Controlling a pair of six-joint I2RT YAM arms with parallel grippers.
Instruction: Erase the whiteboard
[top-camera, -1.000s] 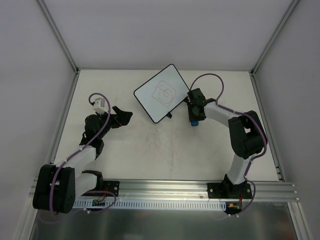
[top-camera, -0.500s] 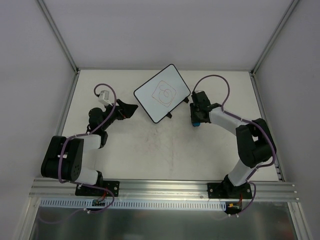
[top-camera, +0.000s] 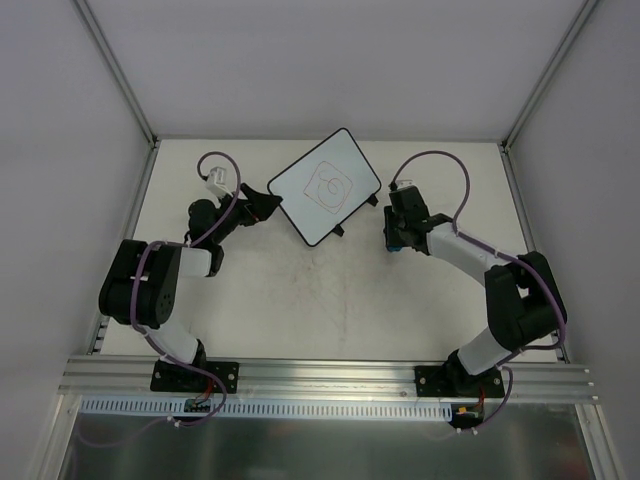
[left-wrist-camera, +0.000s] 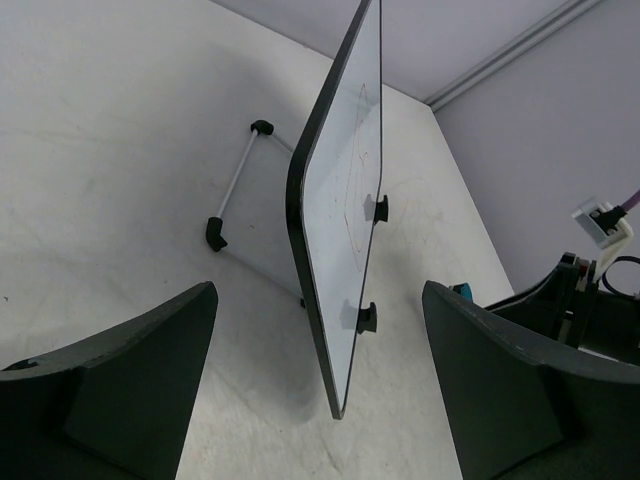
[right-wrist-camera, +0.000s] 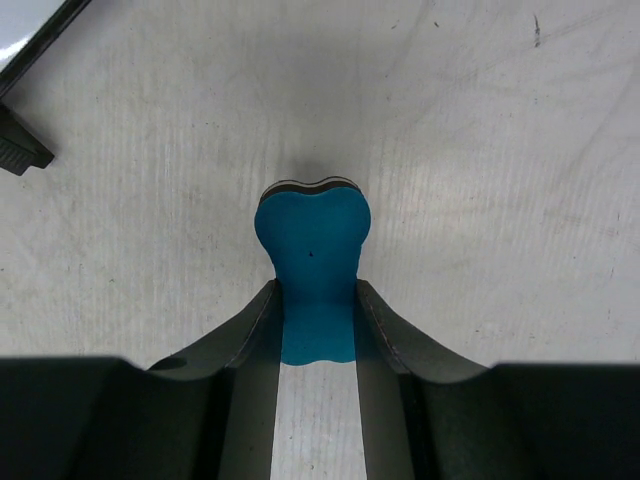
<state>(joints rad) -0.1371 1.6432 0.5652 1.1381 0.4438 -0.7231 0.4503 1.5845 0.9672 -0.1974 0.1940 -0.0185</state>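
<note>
Pinching a blue eraser (right-wrist-camera: 312, 250) between pressed fingers, the right tool (top-camera: 397, 234) sits low over the tabletop (top-camera: 330, 300), just beside the whiteboard (top-camera: 325, 187). The board lies to that tool's left and slightly farther out. It is propped at a slant on a wire stand (left-wrist-camera: 232, 186), and its red scribble is unwiped. Its long axis runs diagonally, from near-left to far-right. The left tool (top-camera: 265, 203) is spread wide and holds nothing, facing the board's left edge; contact cannot be confirmed.

Judgement: the right arm must lift and sweep leftward across the face while the left steadies the frame. There is open room on the near side, but the far corner stands near the back edge.
</note>
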